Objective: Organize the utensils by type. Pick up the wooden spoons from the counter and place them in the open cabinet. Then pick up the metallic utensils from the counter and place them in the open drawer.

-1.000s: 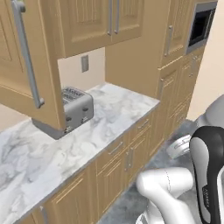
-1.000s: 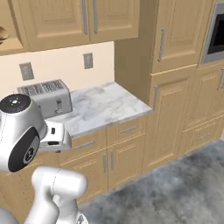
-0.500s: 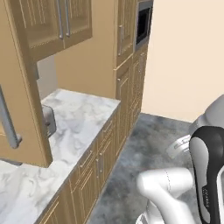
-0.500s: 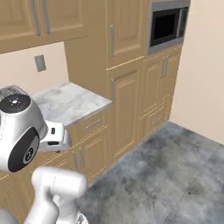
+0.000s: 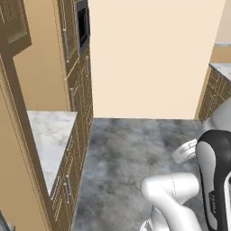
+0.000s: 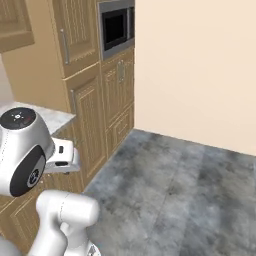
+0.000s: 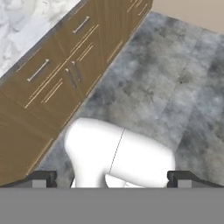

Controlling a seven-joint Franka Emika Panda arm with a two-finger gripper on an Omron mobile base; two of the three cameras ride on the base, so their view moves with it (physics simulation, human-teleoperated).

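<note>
In the hand view my gripper (image 7: 111, 180) is open, its two dark fingertips (image 7: 43, 179) set wide apart with nothing held between them. It looks down at the floor and the lower cabinet fronts. The marbled counter (image 5: 49, 131) ends at the left of the left base view, shows as a small corner (image 6: 59, 118) in the right base view, and fills the hand view's top left corner (image 7: 24, 19). The open cabinet's door (image 5: 18, 149) stands as a tall tan panel at the far left. The wooden spoons, the metallic utensils and the open drawer are out of view.
A tall light-wood cabinet with a built-in microwave (image 6: 117, 27) closes the counter's end. A plain beige wall (image 6: 200, 65) and grey stone floor (image 6: 190, 200) lie ahead. Another counter run (image 5: 221, 72) stands at the far right. Drawer fronts with bar handles (image 7: 74, 65) are below the hand.
The whole picture has swung: the camera has turned to the right, so the toaster and most of the counter slid out on the left and the wall and floor came in. My gripper stays open.
</note>
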